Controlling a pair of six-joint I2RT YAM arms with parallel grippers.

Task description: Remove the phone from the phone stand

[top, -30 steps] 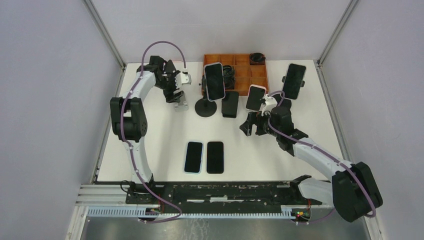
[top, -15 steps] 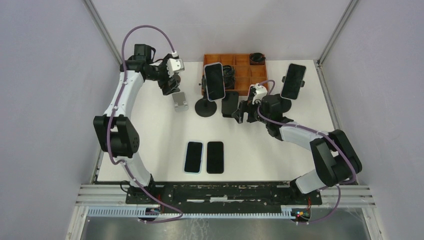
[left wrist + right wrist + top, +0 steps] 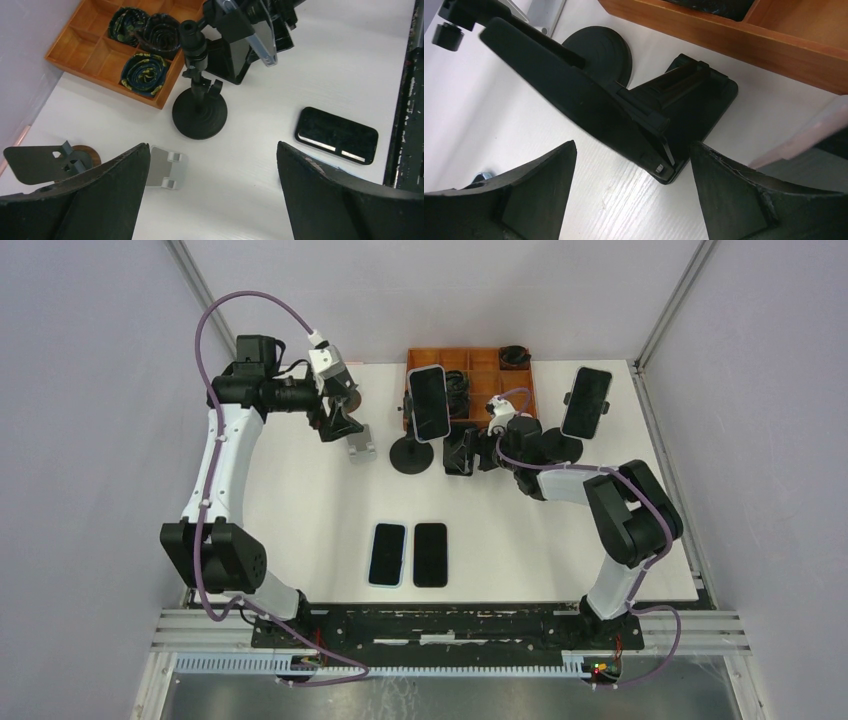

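A white-edged phone (image 3: 428, 402) is clamped upright on a black round-base stand (image 3: 410, 456), also in the left wrist view (image 3: 200, 114). A second phone (image 3: 587, 401) sits on a stand at the back right. My right gripper (image 3: 479, 453) is open and empty, its jaws (image 3: 633, 145) just in front of a black folding stand (image 3: 684, 95) with a dark slab leaning on its lip. My left gripper (image 3: 338, 422) is open and empty (image 3: 212, 147), raised above a small silver stand (image 3: 165, 167).
An orange compartment tray (image 3: 520, 390) with rolled-up dark patterned cloths stands at the back. Two phones (image 3: 388, 553) (image 3: 430, 554) lie flat near the front. A blurred pinkish edge (image 3: 804, 135) shows at the right of the right wrist view.
My right gripper has moved left and back to the black folding stand; the white-edged phone seen beside it earlier is now covered. My left arm has risen and turned.
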